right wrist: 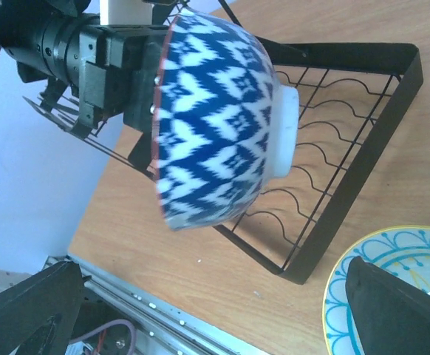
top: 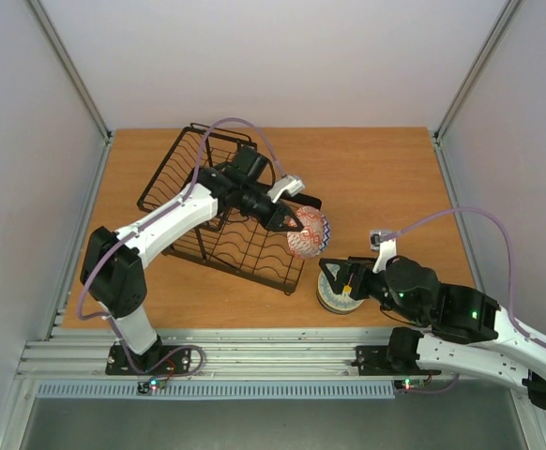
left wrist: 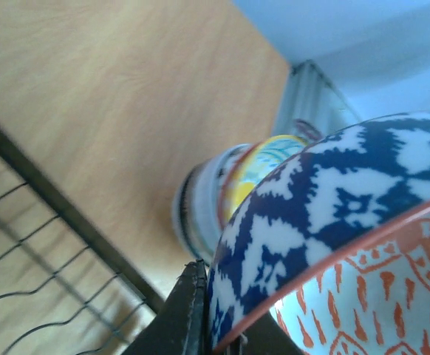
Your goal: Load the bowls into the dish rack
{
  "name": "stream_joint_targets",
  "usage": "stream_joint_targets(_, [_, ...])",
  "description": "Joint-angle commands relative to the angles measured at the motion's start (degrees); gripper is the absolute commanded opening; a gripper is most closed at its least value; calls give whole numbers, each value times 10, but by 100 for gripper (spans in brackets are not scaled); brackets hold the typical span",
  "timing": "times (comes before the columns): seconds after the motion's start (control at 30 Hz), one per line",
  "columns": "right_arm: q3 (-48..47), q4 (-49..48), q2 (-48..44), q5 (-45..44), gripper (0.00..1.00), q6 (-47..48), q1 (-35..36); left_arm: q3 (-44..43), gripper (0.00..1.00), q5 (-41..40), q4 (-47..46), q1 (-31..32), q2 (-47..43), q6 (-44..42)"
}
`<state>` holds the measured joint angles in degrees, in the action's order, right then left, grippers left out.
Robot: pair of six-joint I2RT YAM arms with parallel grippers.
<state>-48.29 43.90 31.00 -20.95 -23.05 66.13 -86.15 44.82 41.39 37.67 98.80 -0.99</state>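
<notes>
One bowl (top: 309, 233), blue-and-white outside (right wrist: 215, 126) and red-patterned inside (left wrist: 363, 296), hangs tilted on its side just off the dish rack's (top: 219, 208) near right corner. My left gripper (top: 295, 223) is shut on its rim, with one black finger (left wrist: 189, 310) pressed against the blue outside. A stack of bowls (top: 340, 293) stands on the table to the right of the rack, the top one blue-lined with a yellow rim (right wrist: 392, 285). My right gripper (top: 334, 277) stands open over that stack with nothing between its fingers (right wrist: 403, 307).
The black wire rack (right wrist: 348, 148) lies at an angle on the wooden table (top: 395, 178), its basket end toward the far left. A metal rail (top: 254, 352) runs along the near edge. The left arm reaches across the rack.
</notes>
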Motion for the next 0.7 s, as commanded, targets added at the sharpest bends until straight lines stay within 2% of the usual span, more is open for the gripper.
stream_joint_targets(0.0, [2, -29, -3, 4, 99, 6, 3, 11, 1, 183, -75, 1, -24, 29])
stream_joint_targets(0.27, [0, -38, 0, 2, 99, 14, 3, 43, 0, 286, -127, 1, -11, 53])
stream_joint_targets(0.67, [-13, -56, 20, 14, 99, 30, 3, 49, 0, 216, -122, 1, -2, 55])
